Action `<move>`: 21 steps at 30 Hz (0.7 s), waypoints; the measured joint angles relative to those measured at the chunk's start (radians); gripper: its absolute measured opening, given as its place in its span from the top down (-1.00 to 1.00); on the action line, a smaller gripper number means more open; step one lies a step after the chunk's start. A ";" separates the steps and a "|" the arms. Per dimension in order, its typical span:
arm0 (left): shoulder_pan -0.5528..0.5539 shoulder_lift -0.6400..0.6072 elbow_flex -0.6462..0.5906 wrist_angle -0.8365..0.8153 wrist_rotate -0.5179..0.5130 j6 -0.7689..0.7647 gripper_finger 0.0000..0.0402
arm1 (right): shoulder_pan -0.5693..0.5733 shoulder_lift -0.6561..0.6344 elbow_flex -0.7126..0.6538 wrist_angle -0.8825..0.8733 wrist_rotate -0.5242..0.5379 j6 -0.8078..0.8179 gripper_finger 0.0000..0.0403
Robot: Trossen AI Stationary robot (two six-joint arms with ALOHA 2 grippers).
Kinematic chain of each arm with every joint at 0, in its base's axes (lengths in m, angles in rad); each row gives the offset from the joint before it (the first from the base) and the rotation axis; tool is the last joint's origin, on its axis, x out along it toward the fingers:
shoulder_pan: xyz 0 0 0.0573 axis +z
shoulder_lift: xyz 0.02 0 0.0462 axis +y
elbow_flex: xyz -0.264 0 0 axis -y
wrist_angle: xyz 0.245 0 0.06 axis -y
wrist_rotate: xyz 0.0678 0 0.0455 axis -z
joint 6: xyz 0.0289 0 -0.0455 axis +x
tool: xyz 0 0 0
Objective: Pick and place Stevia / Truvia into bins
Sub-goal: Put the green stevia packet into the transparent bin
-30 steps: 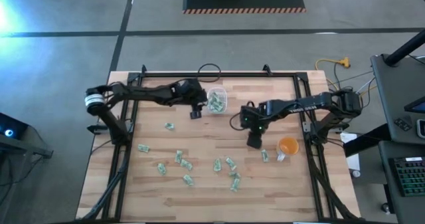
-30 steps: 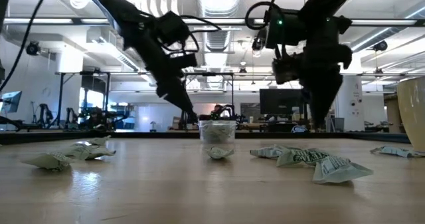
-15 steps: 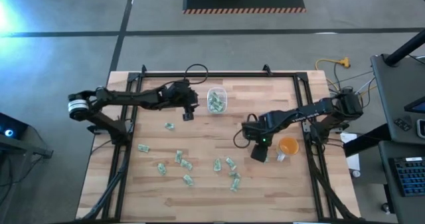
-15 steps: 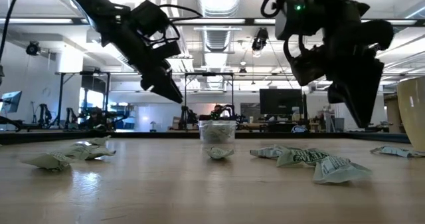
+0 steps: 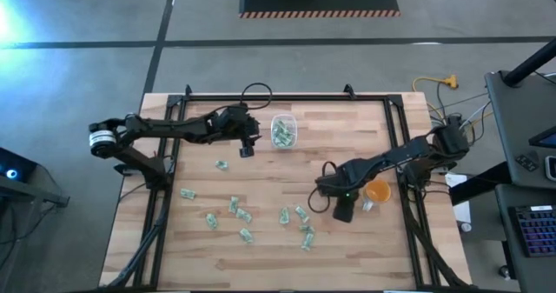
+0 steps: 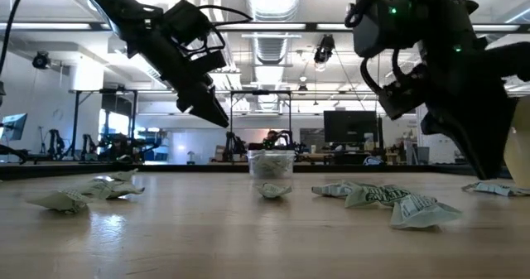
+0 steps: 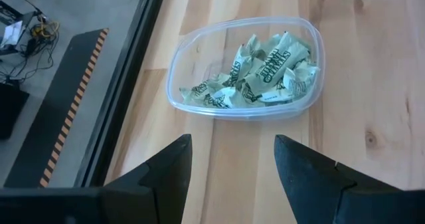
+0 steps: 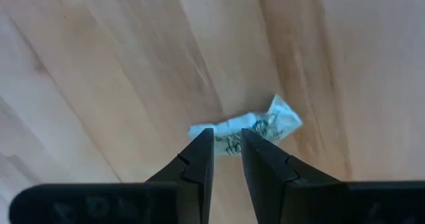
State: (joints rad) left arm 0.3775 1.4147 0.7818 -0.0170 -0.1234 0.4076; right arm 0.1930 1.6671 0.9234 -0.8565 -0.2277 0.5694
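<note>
Status, left to right. My left end effector (image 5: 247,150) hangs above the table (image 5: 365,249) just beside the clear tub (image 5: 282,131), fingers spread wide and empty, in the same spot as half a second ago; a second ago it was closer to the tub. The left wrist view shows the tub (image 7: 244,68) ahead of my fingertips (image 7: 174,159), already holding a heap of green-and-white sweetener packets (image 7: 265,71). That arm looks finished with its drop and is waiting.

Loose packets (image 5: 239,213) lie scattered across the near half of the table, well apart from the tub.

My right end effector (image 5: 342,213) has travelled from mid-table toward the near right side and come down over one packet (image 8: 246,132) lying flat on the wood, near the orange cup (image 5: 377,190). Its fingers have been narrowing and now stand at a narrow gap, tips straddling the packet's edge. I cannot yet confirm a grip; the packet is on the table.

Meaning for the task: the next pick is under way. I judge the next need is to open the fingers around the packet, then closure, a lift and a carry to the tub.
</note>
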 joint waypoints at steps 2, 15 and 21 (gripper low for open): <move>0.000 0.000 0.000 0.003 0.000 0.000 0.02 | 0.009 0.008 0.000 -0.016 0.017 0.004 0.66; 0.000 0.000 0.000 0.007 0.000 -0.001 0.02 | 0.012 0.011 0.000 0.053 0.143 -0.044 0.64; 0.000 0.000 0.000 0.009 0.000 -0.001 0.02 | 0.006 0.011 0.000 0.193 0.307 -0.226 0.64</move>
State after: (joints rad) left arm 0.3775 1.4147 0.7818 -0.0084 -0.1238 0.4066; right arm 0.1986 1.6779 0.9230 -0.6633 0.0789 0.3435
